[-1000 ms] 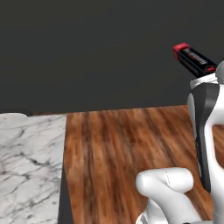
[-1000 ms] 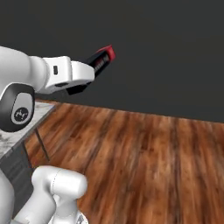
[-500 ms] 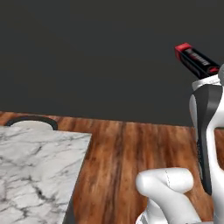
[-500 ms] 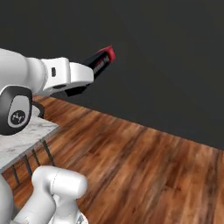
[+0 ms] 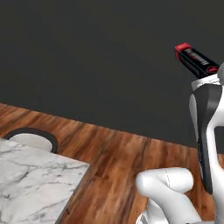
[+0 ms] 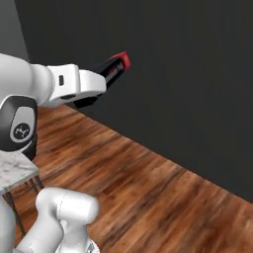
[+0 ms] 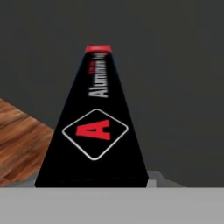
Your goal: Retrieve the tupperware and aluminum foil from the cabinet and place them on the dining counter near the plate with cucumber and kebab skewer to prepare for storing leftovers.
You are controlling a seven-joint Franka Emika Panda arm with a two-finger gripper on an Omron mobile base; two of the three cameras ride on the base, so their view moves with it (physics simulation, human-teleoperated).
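We see the hand (image 6: pixel 101 81) grasping the aluminum foil box (image 7: pixel 96 131), high above the wooden floor.

We see a long black foil box (image 7: pixel 94 135) pointing away from us. Its far end is red. On top is a white diamond shape with a big red letter A inside. Farther up are white letters. Behind the box is a dark grey wall (image 7: pixel 175 78). On one side is a brown wooden floor (image 7: pixel 22 140).
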